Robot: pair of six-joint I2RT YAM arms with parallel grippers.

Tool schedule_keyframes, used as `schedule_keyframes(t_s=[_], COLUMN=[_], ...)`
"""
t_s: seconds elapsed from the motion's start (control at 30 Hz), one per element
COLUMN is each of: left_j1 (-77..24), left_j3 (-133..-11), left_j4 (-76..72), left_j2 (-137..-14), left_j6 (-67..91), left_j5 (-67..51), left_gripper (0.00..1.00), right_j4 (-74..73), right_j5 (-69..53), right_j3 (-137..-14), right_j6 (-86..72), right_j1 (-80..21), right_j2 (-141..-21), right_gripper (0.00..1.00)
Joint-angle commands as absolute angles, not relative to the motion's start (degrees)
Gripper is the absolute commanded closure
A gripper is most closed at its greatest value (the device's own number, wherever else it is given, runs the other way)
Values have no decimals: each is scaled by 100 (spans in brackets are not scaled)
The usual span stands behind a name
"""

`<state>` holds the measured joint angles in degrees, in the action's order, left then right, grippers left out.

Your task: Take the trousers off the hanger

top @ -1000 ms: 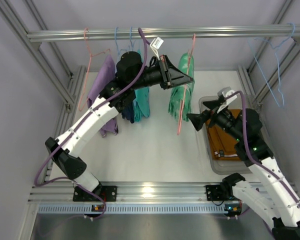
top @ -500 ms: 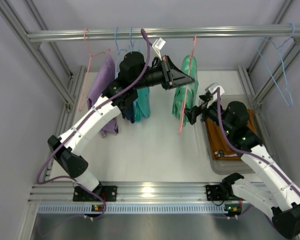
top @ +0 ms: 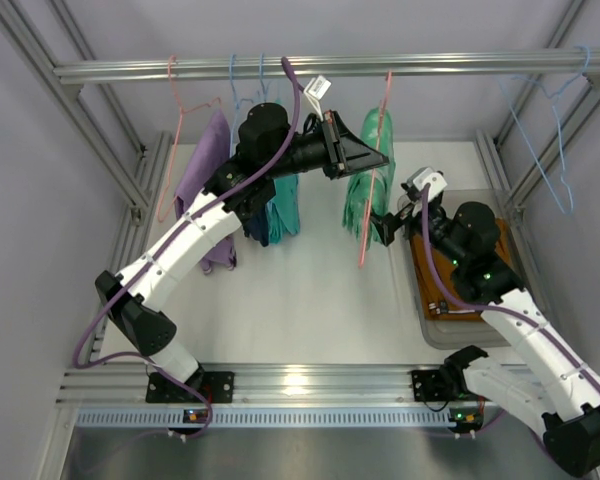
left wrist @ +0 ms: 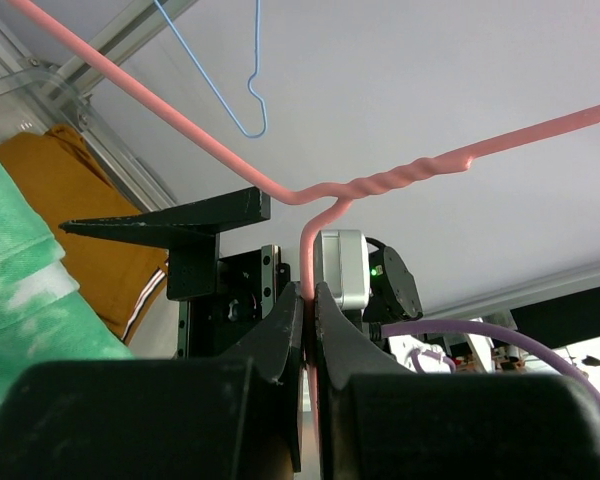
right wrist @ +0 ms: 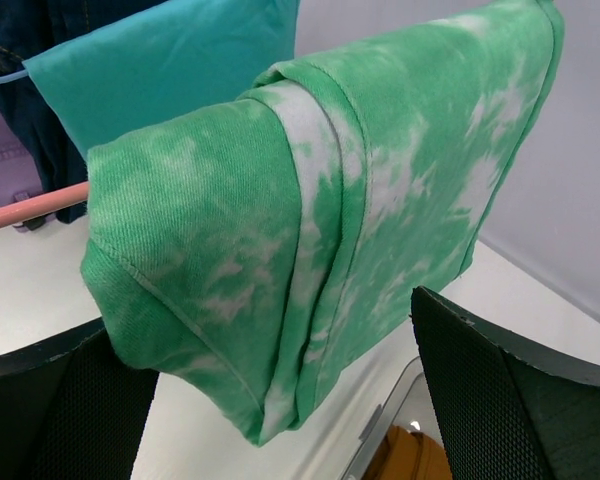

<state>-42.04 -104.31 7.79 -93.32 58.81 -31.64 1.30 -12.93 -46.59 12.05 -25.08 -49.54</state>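
Note:
The mint-green trousers mottled with white (top: 365, 185) hang folded over a pink hanger (top: 373, 190) under the top rail; they fill the right wrist view (right wrist: 320, 220). My left gripper (top: 378, 158) is shut on the pink hanger's wire neck (left wrist: 310, 260), just below its twisted part. My right gripper (top: 387, 227) is open, its fingers (right wrist: 510, 400) on either side of the green trousers' lower fold, not closed on it. The rust-orange trousers (top: 450, 275) lie in the clear bin at right, also in the left wrist view (left wrist: 100, 230).
A clear plastic bin (top: 420, 300) stands at right. A lilac pair (top: 208, 160) on a pink hanger and a teal pair (top: 283, 205) with dark cloth hang at left. An empty blue hanger (top: 545, 130) hangs at the far right. Aluminium frame rail (top: 330, 67) runs across the top.
My right gripper has shifted slightly toward the top rail, beside the green trousers. The left arm has barely moved, holding the hanger.

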Motion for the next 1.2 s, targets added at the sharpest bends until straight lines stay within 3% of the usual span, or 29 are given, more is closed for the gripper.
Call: schedule_keyframes(t_s=[0.0,0.4,0.73,0.87,1.17], left_j1=[-4210,-4271,-4280,-4280,-4280], left_j3=[-10863,-10820,-10688,-10687,-10714], left_j4=[-360,-431,-352,-369,-387], left_j2=[-8991,-9035,-8982,-8991,-9053], left_j6=[5660,5783,5599,5590,5581], left_j5=[-3261,-3392,-3480,-3507,-3533], left_gripper=[100,100,100,100,100], right_j4=[633,1028,362,-52,-1019], right_j5=[-1345,-1151,-2714,-3645,-4535], right_j3=[-4790,-5036,-5370,-5467,-5748], right_j6=[1432,1432,1529,1740,2548], right_j1=[-2365,-2074,-1205,-757,-554], right_j2=[-4992,-5431,-5327,-5265,-5388], right_gripper=[2,4,28,26,20])
